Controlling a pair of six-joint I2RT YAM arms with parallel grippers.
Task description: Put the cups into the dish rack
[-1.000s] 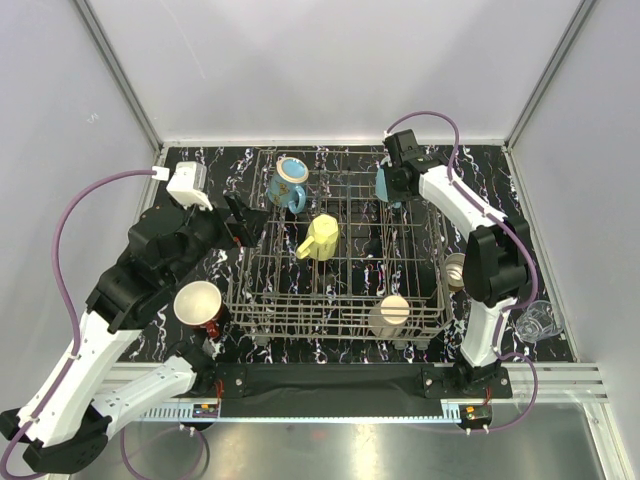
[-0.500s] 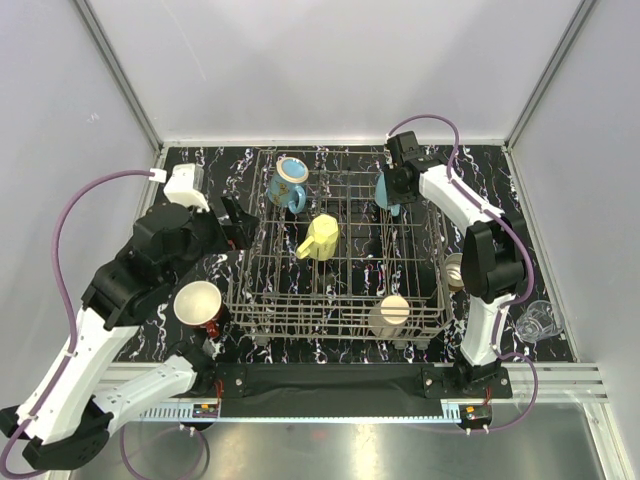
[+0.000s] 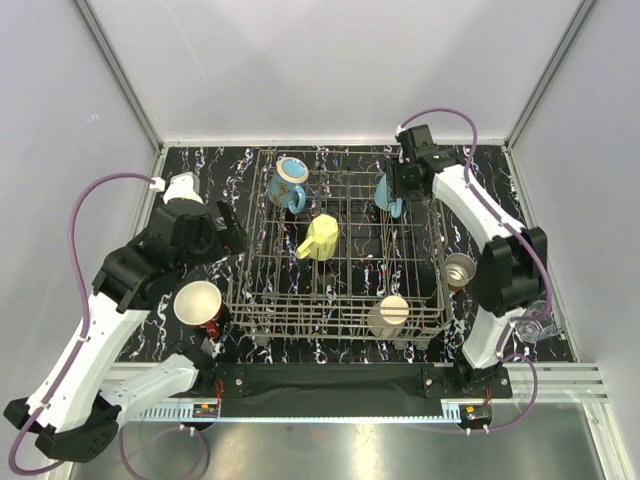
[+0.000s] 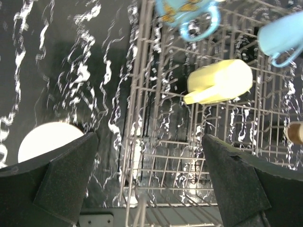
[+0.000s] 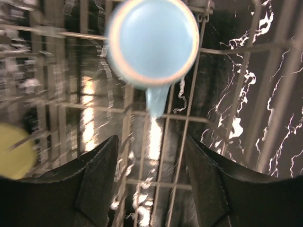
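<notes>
Pale grey walls (image 3: 330,60) close in a black table (image 3: 190,165) veined with white. The dish rack (image 3: 300,300), a grey wire basket, fills the middle of the table.

The left gripper (image 4: 150,137) hangs over bare table just beside the rack's left wall. Its jaws are spread wide, with nothing held or touched. The right gripper (image 5: 150,139) is over the rack's far right corner, also wide apart and empty. The plain light blue mug (image 5: 152,42) lies beyond its fingertips, clear of both, on the rack wires. Its round face is toward the wrist camera and its handle points back at the gripper.

A printed blue mug (image 3: 290,182) sits tilted in the rack's far left corner, base turned up and away. The yellow-green mug (image 3: 320,237) lies on its side in the rack's middle, its long axis running diagonally across the wires. The cream mug (image 3: 390,312) stands at the rack's near right, round end upward.

Outside the rack, the red mug (image 3: 198,305) stands mouth up just beside the near left corner. The steel tumbler (image 3: 460,268) stands mouth up just beside the right wall. The clear glass (image 3: 535,322) is farther right, partly behind the right arm.
</notes>
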